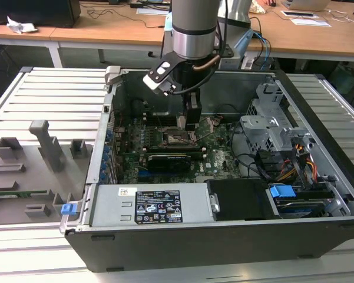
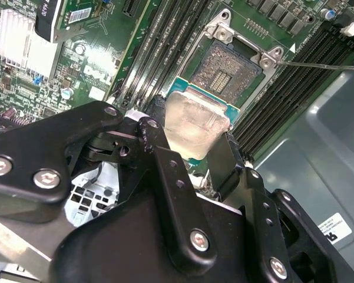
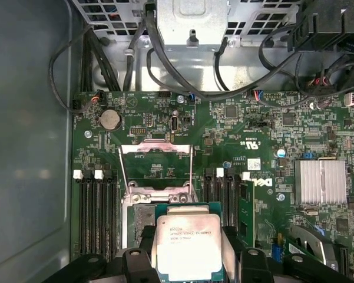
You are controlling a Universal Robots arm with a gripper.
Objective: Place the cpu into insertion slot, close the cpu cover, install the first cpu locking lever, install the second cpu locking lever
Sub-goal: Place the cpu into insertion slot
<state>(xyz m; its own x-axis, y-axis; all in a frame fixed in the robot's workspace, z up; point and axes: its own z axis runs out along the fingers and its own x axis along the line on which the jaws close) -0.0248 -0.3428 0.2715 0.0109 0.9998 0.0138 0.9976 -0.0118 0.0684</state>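
Because the cpu must go down flat and square, the gripper pinches it by two opposite edges, one black finger on each side, so the pale metal top is bare and nothing sits between the cpu and the board. The same hold shows in the first wrist view, with the cpu clamped between the fingertips. Directly beyond the cpu lies the insertion slot, its dark contact field uncovered. The cpu overlaps one edge of the slot but is not seated, and I cannot tell whether any corner touches the rim. The cpu cover stands swung up on the near side of the slot, evidently to free the opening. A thin locking lever juts out unlatched past the slot's corner for the same reason. Long black memory slots flank the slot on both sides. In the exterior view the gripper hangs at about one o'clock of the insertion slot. The black card lies just at six o'clock of it, the grey power supply sits farther out at six o'clock, and the drive cage is at three o'clock. Judgement: the first step is in hand; the cover and both levers are not yet done.
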